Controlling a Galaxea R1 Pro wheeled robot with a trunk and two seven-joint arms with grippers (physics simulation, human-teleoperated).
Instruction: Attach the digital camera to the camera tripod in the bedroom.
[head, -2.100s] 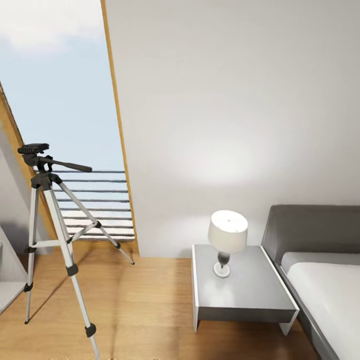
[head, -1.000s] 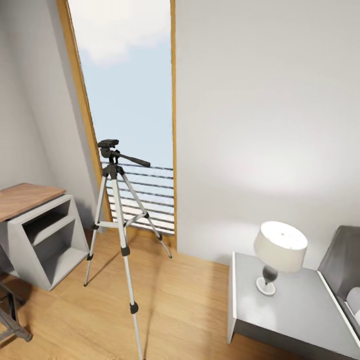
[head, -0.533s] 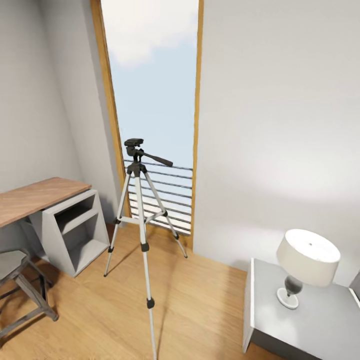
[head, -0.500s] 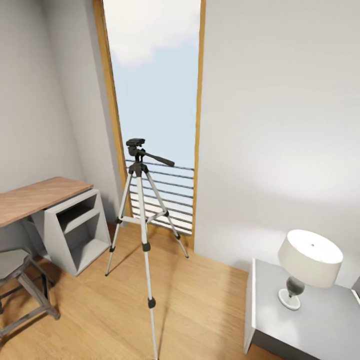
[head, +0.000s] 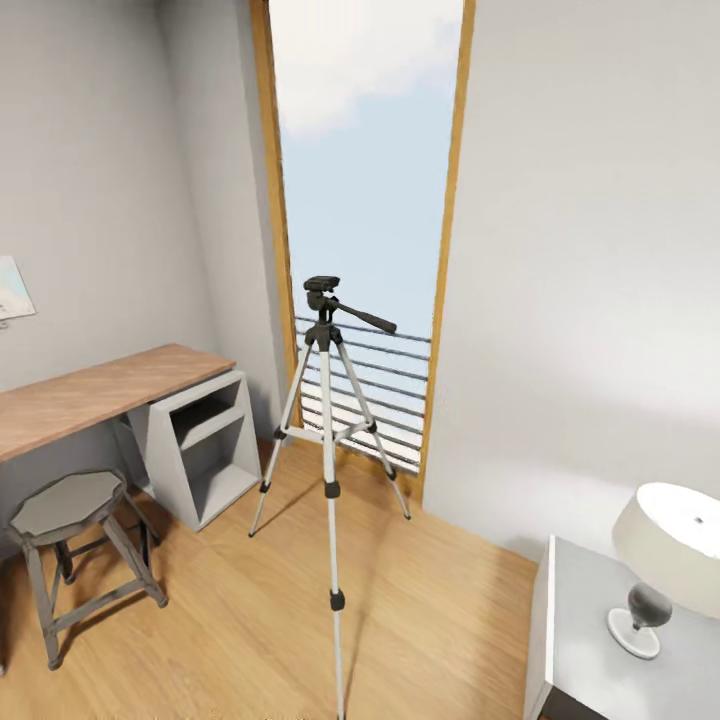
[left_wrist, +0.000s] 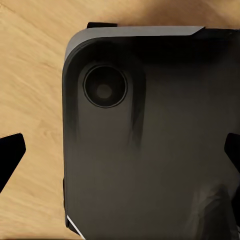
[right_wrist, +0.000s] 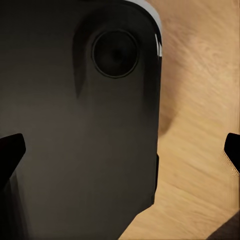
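The camera tripod stands on the light wood floor of the bedroom, in front of the tall wood-framed window. It has three silver legs, a bare black head and a pan handle pointing right. The digital camera is out of view. My left gripper is open, its black fingertips far apart with nothing between them, over a dark rounded robot body and wood floor. My right gripper is open too, fingertips wide apart and empty, above the same dark body.
A wood-topped desk with a grey shelf unit runs along the left wall. A grey octagonal stool stands in front of it. A grey nightstand with a white lamp is at the lower right. Open floor surrounds the tripod.
The head view has swung left: the tripod has shifted from the left edge to the middle of the picture. Desk and stool have come into view; the bed has left it.
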